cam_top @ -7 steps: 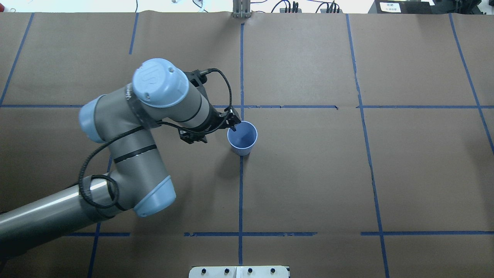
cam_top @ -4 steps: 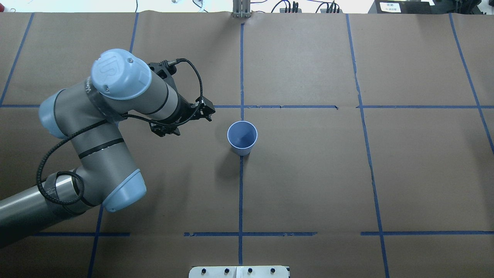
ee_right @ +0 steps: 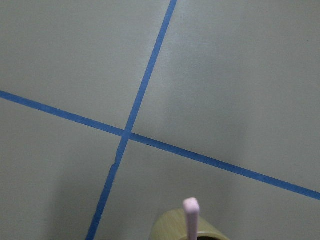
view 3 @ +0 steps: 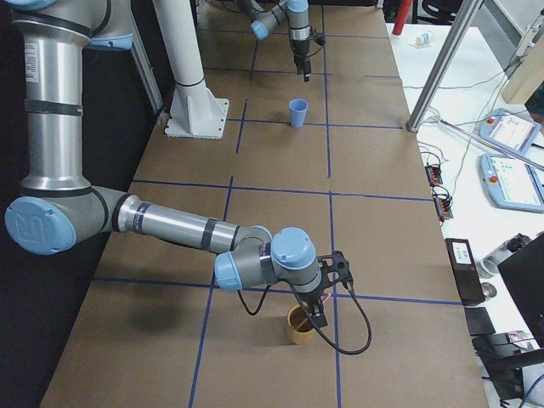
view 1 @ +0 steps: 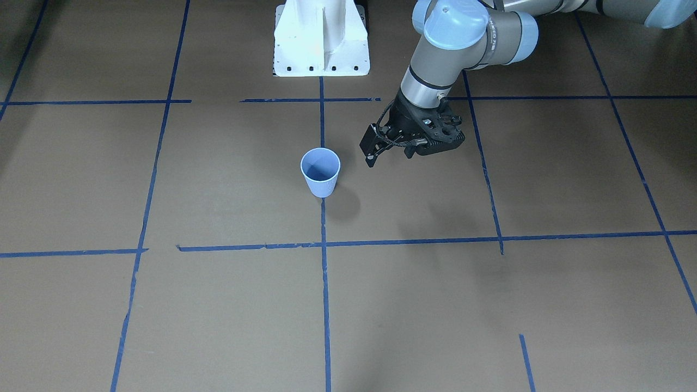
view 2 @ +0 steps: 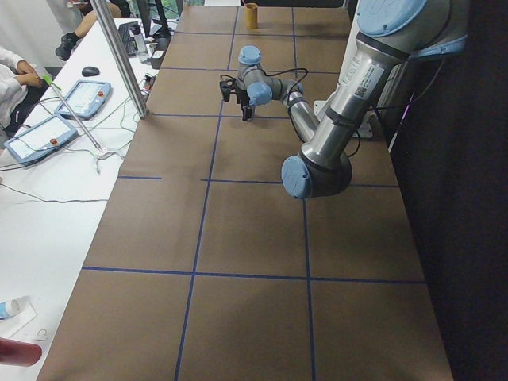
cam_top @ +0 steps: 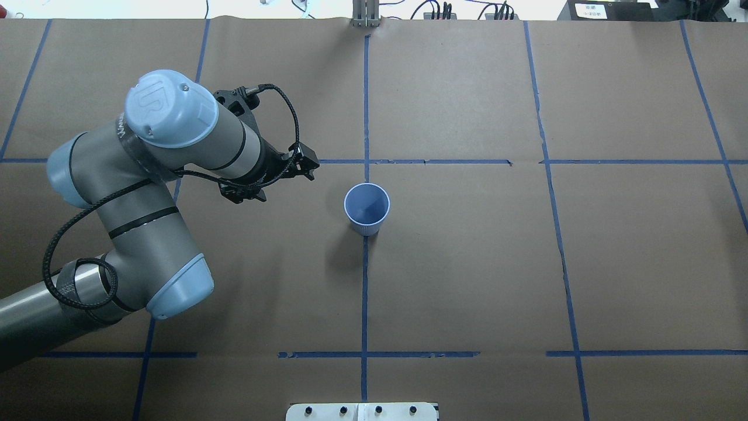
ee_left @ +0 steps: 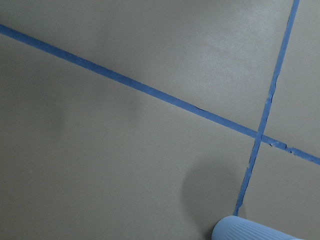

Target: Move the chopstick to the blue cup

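Observation:
The blue cup (cam_top: 367,207) stands upright at the table's middle, also in the front view (view 1: 320,171) and the right side view (view 3: 297,111). Its ribbed rim shows at the bottom of the left wrist view (ee_left: 250,231). I make out no stick inside it. My left gripper (cam_top: 310,165) hangs to the cup's left, apart from it, open and empty (view 1: 370,146). One pale pink chopstick (ee_right: 190,212) stands in a tan cup (ee_right: 172,227). My right gripper (view 3: 316,319) is right at that tan cup (view 3: 299,327); I cannot tell whether it is open or shut.
Blue tape lines (cam_top: 364,280) cross the brown paper table. The white robot base (view 1: 321,38) stands at the robot's edge. Operator desks with tablets (view 3: 510,170) and a metal post (view 3: 442,72) lie beyond the far edge.
My left gripper has drawn back from the blue cup's rim to the left and a little away. The cup has stayed put.

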Robot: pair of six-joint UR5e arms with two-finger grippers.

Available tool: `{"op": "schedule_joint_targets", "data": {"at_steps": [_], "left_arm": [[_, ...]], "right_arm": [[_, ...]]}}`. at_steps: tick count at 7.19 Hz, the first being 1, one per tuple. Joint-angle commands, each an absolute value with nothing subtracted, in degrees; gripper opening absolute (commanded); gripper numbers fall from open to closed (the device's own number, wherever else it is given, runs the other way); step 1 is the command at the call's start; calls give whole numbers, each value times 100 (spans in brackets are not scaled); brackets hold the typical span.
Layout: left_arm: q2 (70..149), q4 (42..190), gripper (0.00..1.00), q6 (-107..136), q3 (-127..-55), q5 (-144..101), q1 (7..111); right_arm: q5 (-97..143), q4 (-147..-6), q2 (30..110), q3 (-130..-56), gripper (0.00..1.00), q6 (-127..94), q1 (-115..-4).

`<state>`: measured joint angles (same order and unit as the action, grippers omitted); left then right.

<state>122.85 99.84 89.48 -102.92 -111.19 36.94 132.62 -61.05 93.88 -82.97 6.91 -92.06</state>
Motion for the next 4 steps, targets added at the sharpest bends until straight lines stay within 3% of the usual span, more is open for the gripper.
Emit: {"op": "schedule_joint_targets", "data": {"at_steps": [1,2,4], "left_arm": [[12278,9984,100,8947,-10309,-11118,3691],[12278,9984,100,8947,-10318,-11118,3700],[12234,9984,100,8947,-10327,-11109,3700]], "right_arm": [[13298,-6082,9369,-8236,89,712,-9070],[13280,-6082,9334,-8192,75,747,-9070],[13211,-6073,9255,-8165,38,756,-9070]]}}
